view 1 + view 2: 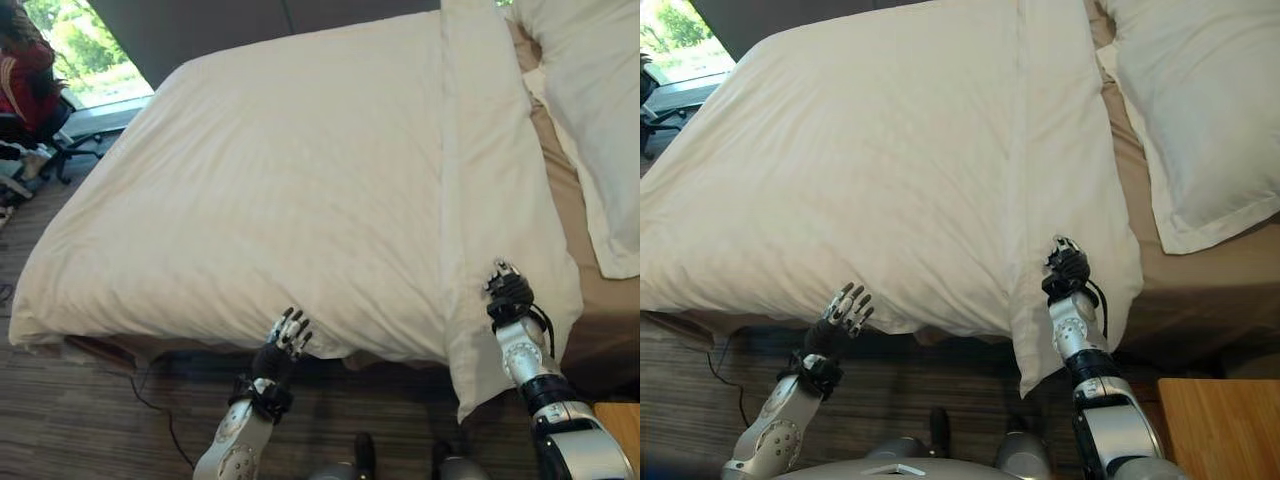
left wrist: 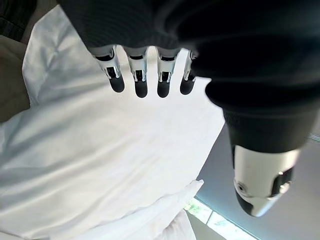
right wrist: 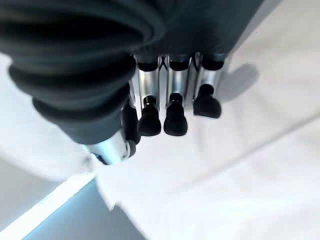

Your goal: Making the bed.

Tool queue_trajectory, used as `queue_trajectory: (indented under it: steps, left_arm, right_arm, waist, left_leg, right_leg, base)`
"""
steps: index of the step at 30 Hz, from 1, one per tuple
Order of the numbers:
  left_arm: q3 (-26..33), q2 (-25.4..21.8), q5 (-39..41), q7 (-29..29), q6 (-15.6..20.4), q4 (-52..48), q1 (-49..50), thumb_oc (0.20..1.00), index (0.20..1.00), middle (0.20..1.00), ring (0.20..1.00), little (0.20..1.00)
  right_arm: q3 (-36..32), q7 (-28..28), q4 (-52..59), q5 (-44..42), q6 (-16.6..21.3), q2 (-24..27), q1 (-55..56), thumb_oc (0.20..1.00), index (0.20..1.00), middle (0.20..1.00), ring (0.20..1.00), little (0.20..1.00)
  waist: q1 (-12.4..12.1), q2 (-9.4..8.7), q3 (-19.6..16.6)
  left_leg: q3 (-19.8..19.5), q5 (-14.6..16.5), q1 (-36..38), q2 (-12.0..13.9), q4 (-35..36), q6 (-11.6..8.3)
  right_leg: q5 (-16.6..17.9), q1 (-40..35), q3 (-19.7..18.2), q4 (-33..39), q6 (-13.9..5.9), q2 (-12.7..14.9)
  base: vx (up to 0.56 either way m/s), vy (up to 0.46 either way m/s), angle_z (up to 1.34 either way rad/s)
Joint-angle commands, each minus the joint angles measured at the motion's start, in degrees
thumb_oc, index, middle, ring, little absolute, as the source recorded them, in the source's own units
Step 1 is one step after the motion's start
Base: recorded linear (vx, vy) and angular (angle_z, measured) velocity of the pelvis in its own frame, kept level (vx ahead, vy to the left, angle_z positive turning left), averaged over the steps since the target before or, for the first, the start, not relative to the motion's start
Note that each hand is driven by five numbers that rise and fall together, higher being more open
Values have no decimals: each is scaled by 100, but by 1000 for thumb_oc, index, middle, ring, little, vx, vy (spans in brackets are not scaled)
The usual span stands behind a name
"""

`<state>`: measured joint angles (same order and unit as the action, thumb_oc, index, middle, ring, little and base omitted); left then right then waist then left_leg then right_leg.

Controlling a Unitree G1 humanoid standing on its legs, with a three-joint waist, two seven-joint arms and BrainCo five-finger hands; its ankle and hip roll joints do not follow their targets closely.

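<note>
A white duvet [image 1: 300,180] covers most of the bed, with a folded band [image 1: 480,150] running across it near the head end. Its near corner [image 1: 475,370] hangs over the bed's side. My left hand [image 1: 285,340] is at the duvet's near edge, open, its fingers [image 2: 140,75] straight and spread over the white cloth. My right hand [image 1: 510,292] is moving over the folded band, fingers [image 3: 170,107] curled, with no cloth seen between them. A white pillow [image 1: 590,120] lies at the head on the tan sheet [image 1: 565,200].
A person in red [image 1: 25,70] sits on an office chair at the far left by a bright window [image 1: 90,50]. A wooden nightstand [image 1: 1220,430] stands at the near right. Dark carpet [image 1: 80,410] runs along the bed's near side.
</note>
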<state>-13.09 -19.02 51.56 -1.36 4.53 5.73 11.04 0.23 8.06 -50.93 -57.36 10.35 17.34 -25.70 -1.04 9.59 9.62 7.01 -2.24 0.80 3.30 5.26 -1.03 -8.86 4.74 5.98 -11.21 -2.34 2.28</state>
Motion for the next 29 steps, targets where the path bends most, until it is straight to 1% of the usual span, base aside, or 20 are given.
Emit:
queue_trajectory:
  steps: [1, 4, 5, 6, 8, 9, 10, 13, 15, 16, 18, 19, 20, 21, 22, 23, 24, 25, 26, 29]
  left_arm:
    - [188, -44, 167, -66, 344, -339, -384, 1000, 1000, 1000, 1000, 1000]
    - [230, 38, 122, -96, 358, -329, -390, 1000, 1000, 1000, 1000, 1000]
    - [228, 36, 122, -98, 359, -329, -381, 1000, 1000, 1000, 1000, 1000]
    - [275, 87, 74, -96, 395, -303, -383, 1000, 1000, 1000, 1000, 1000]
    - [296, 111, 37, -102, 398, -257, -384, 1000, 1000, 1000, 1000, 1000]
    - [347, 120, -16, -135, 410, -255, -384, 1000, 1000, 1000, 1000, 1000]
    - [415, 166, -21, -146, 438, -224, -354, 1000, 1000, 1000, 1000, 1000]
    - [453, 202, -42, -130, 473, -243, -337, 1000, 1000, 1000, 1000, 1000]
    - [544, 193, -169, -76, 509, -161, -320, 1000, 1000, 1000, 1000, 1000]
    - [583, 174, -237, -46, 524, -166, -311, 1000, 1000, 1000, 1000, 1000]
    - [707, 141, -487, -14, 529, -137, -214, 1000, 1000, 1000, 1000, 1000]
    - [742, 104, -696, -9, 499, -128, -168, 1000, 1000, 1000, 1000, 1000]
    - [764, 77, -847, -15, 473, -78, -112, 1000, 1000, 1000, 1000, 1000]
    - [778, 67, -910, -75, 441, -54, -57, 1000, 1000, 1000, 1000, 1000]
    - [778, 66, -910, -75, 441, -54, -56, 1000, 1000, 1000, 1000, 1000]
    - [788, 97, -1025, -120, 381, -4, 30, 1000, 1000, 1000, 1000, 1000]
    - [785, 97, -1027, -120, 382, -4, 33, 1000, 1000, 1000, 1000, 1000]
    - [769, 160, -1019, -164, 341, 26, 82, 1000, 1000, 1000, 1000, 1000]
    - [746, 199, -1055, -196, 317, 43, 99, 1000, 1000, 1000, 1000, 1000]
    - [580, 214, -1230, -285, 284, 35, 102, 1000, 1000, 1000, 1000, 1000]
  right_arm:
    - [-65, -221, -694, -308, -94, -201, -204, 200, 200, 200, 200, 200]
    - [-115, -331, -1062, -251, -238, -427, 292, 200, 200, 200, 200, 200]
    - [-114, -335, -1059, -250, -237, -430, 303, 200, 200, 200, 200, 200]
    - [-196, -381, -1300, -185, -313, -514, 676, 200, 200, 200, 200, 200]
    - [-269, -415, -1544, -80, -392, -513, 845, 200, 200, 200, 200, 200]
    - [-420, -456, -1819, 39, -475, -506, 1138, 200, 200, 200, 200, 200]
    - [-638, -460, -1928, 47, -465, -456, 1444, 200, 200, 200, 200, 200]
    - [-768, -463, -1896, 39, -428, -396, 1663, 200, 200, 200, 200, 200]
    - [-978, -364, -1480, 120, -235, -181, 1897, 200, 200, 200, 200, 200]
    - [-993, -275, -1043, 285, -109, -77, 1991, 200, 200, 200, 200, 200]
    - [-972, -20, 528, 957, 147, 131, 2363, 200, 200, 200, 200, 200]
    - [-997, 52, 1242, 1364, 255, 258, 2500, 360, 360, 360, 360, 360]
    - [-1011, 144, 1992, 1892, 293, 414, 2647, 1000, 1000, 1000, 1000, 1000]
    - [-1084, 236, 2445, 2315, 338, 499, 2740, 1000, 1000, 1000, 1000, 1000]
    - [-1084, 238, 2449, 2317, 335, 497, 2743, 1000, 1000, 1000, 1000, 1000]
    - [-1134, 299, 3296, 2926, 442, 647, 2765, 1000, 1000, 1000, 1000, 1000]
    - [-1137, 311, 3319, 2941, 430, 639, 2778, 1000, 1000, 1000, 1000, 1000]
    - [-1058, 157, 3858, 3224, 451, 651, 2794, 1000, 1000, 1000, 1000, 1000]
    - [-941, -12, 4160, 3272, 462, 646, 2802, 1000, 1000, 1000, 1000, 1000]
    - [-400, -392, 4412, 3204, 382, 508, 2835, 1000, 1000, 1000, 1000, 1000]
  waist:
    - [-9, -471, 161]
    - [34, -451, 162]
    - [32, -453, 153]
    - [91, -452, 156]
    - [123, -453, 150]
    - [181, -461, 143]
    - [251, -478, 122]
    - [324, -500, 111]
    - [446, -547, 84]
    - [494, -564, 74]
    - [601, -598, 44]
    - [653, -616, 36]
    - [692, -639, 38]
    - [716, -658, -1]
    - [715, -658, -2]
    - [741, -697, -42]
    - [738, -697, -43]
    - [740, -737, -75]
    - [734, -765, -90]
    - [702, -834, -124]
  left_leg:
    - [21, 28, 190, -113, -26, -273]
    - [45, 35, 199, -104, -26, -279]
    - [47, 37, 199, -103, -26, -280]
    - [75, 46, 217, -93, -26, -290]
    - [93, 57, 230, -90, -26, -294]
    - [116, 73, 254, -83, -26, -297]
    - [131, 91, 281, -71, -26, -300]
    - [149, 112, 314, -66, -26, -303]
    - [183, 129, 351, -47, -26, -313]
    - [197, 131, 357, -43, -26, -314]
    - [230, 131, 379, -27, -26, -308]
    - [250, 133, 383, -20, -26, -303]
    - [264, 162, 430, -15, -26, -296]
    - [283, 157, 419, -7, -26, -288]
    - [284, 157, 419, -6, -26, -288]
    - [300, 177, 444, 3, -26, -266]
    - [302, 179, 448, 4, -26, -266]
    - [318, 186, 459, 16, -26, -255]
    - [323, 185, 465, 25, -26, -249]
    - [331, 177, 489, 38, -26, -240]
  right_leg:
    - [1150, -722, -24, 1621, -516, 405]
    - [1146, -718, -30, 1621, -521, 394]
    - [1145, -717, -32, 1621, -521, 394]
    - [1139, -715, -40, 1621, -524, 394]
    - [1128, -725, -35, 1621, -530, 393]
    - [1114, -739, -47, 1621, -533, 392]
    - [1097, -759, -60, 1621, -538, 389]
    - [1085, -773, -81, 1621, -542, 381]
    - [1077, -787, -114, 1621, -543, 370]
    - [1080, -788, -136, 1621, -543, 367]
    - [1095, -792, -182, 1621, -544, 358]
    - [1102, -787, -200, 1621, -543, 352]
    - [1089, -821, -220, 1621, -548, 351]
    - [1109, -794, -237, 1621, -546, 351]
    - [1109, -794, -238, 1621, -546, 350]
    - [1114, -800, -268, 1621, -541, 341]
    - [1113, -802, -270, 1621, -541, 340]
    - [1113, -800, -285, 1621, -536, 322]
    - [1109, -799, -292, 1621, -529, 307]
    - [1117, -820, -298, 1621, -513, 284]
  base:
    - [0, 0, 0]
    - [0, 0, 0]
    - [17, -5, -4]
    - [25, 0, -4]
    - [20, 0, -1]
    - [53, -5, -3]
    - [65, -6, -4]
    - [26, 5, -5]
    - [24, 7, -19]
    - [16, 9, -17]
    - [3, 13, -13]
    - [-2, 19, -4]
    - [0, 0, 0]
    - [0, 0, 0]
    - [-3, 15, -6]
    - [-3, 12, -9]
    - [-22, 17, -8]
    - [-30, 5, -6]
    - [-50, 6, -5]
    - [-51, 0, -2]
